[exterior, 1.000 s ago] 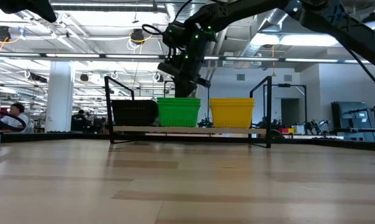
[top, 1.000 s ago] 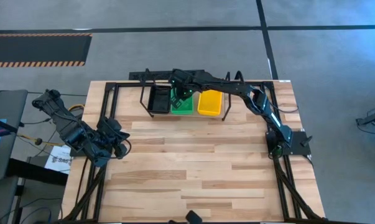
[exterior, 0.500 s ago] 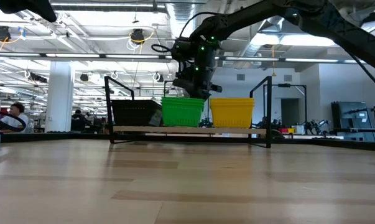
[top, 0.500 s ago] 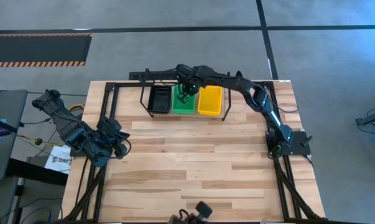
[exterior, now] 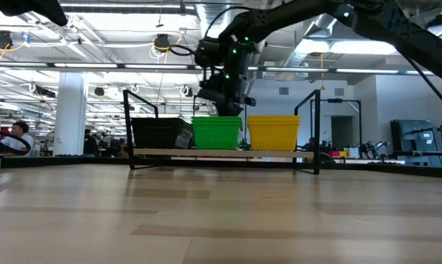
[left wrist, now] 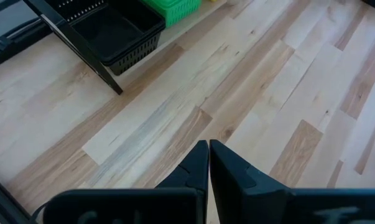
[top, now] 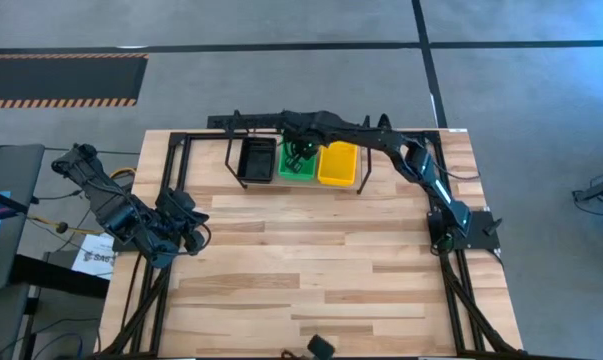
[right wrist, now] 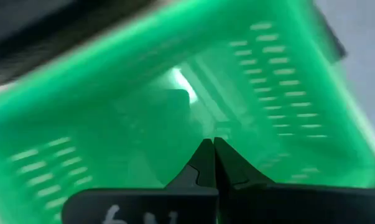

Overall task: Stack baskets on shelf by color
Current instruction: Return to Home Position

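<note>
Green baskets stand between black baskets and yellow baskets on the shelf, at 12 o'clock on the table. The right wrist view shows me the green interior, with my right gripper poised over it, fingers together, empty. My left gripper, likewise closed, waits at 9 o'clock.

On the shelf, black baskets, green baskets and yellow baskets stand side by side, with the right gripper directly over the green ones.
</note>
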Robot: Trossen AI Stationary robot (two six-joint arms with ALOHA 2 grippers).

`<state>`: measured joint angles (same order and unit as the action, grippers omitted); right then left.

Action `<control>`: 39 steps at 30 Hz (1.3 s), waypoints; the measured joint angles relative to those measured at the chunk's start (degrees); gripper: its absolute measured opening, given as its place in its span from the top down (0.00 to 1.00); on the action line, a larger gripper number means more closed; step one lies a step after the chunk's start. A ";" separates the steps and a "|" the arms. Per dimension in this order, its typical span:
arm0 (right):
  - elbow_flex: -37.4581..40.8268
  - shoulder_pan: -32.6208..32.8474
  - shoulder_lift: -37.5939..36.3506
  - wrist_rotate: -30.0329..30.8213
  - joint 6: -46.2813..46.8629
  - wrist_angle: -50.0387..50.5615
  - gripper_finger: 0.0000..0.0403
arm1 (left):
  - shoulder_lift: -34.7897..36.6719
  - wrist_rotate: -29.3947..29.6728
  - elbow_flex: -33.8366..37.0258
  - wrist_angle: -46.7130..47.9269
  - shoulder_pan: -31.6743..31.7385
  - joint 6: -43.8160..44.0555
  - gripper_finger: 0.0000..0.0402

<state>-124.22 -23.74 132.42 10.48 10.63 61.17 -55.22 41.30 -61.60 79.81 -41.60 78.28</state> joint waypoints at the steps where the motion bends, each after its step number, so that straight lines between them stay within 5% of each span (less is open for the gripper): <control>1: 0.00 0.73 0.00 -0.30 0.02 0.01 1.00 | 0.00 0.00 0.00 0.00 0.02 -0.01 1.00; 15: -0.24 7.65 0.00 -0.68 1.98 -2.04 1.00 | 0.00 0.07 0.01 0.00 0.00 -0.60 1.00; 23: -10.76 10.02 0.01 0.34 1.27 3.59 1.00 | 0.00 -0.20 0.02 0.00 0.02 -4.17 1.00; 31: -9.18 13.66 -13.25 5.93 0.05 9.26 1.00 | 1.19 -3.91 1.06 -0.60 -0.99 -11.25 1.00; 39: -9.18 21.96 -31.24 9.84 2.53 16.72 1.00 | 14.54 -9.74 19.23 -20.25 -2.71 -13.10 1.00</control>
<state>-133.40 -1.78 101.18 20.32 13.16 77.89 -40.68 31.55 -42.37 59.56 -44.31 65.18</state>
